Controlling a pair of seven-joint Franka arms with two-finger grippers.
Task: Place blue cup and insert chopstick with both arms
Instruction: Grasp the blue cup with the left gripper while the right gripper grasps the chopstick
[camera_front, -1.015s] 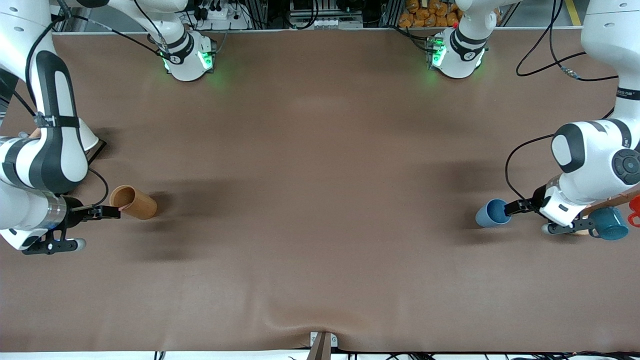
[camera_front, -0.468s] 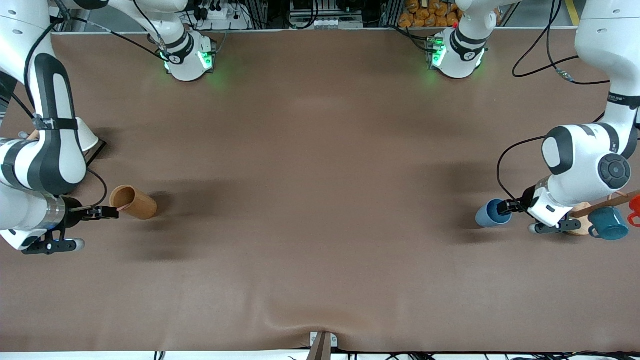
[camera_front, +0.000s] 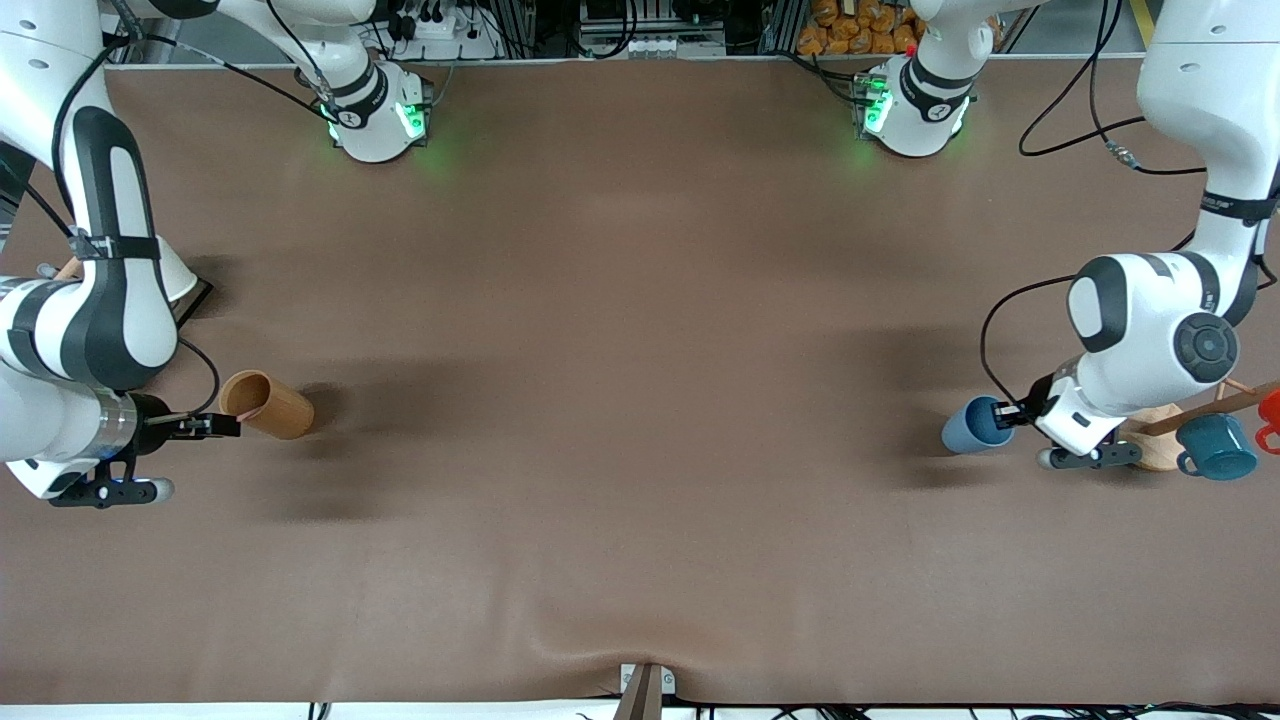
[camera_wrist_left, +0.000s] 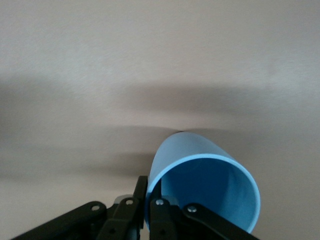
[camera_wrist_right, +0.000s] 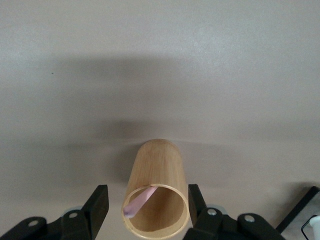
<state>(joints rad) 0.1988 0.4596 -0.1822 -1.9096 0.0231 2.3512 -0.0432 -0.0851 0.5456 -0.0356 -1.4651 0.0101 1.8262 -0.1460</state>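
Front view, for your record: left gripper (camera_front: 1012, 415) at middle right of the frame, clamped on the rim of the blue cup (camera_front: 968, 426), which stands on the table (camera_front: 640, 380). Right gripper (camera_front: 222, 425) at middle left, fingers spread beside the mouth of the brown wooden cup (camera_front: 266, 404); you see the pink chopstick (camera_wrist_right: 138, 199) inside it. Teal mug (camera_front: 1220, 447) at far right.

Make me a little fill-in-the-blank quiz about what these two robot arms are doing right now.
1. The left gripper is pinching the rim of the ____ cup.
2. The pink chopstick sits inside the ____ cup.
3. The right gripper has its fingers open at the mouth of the ____ cup.

Missing words: blue; brown; brown
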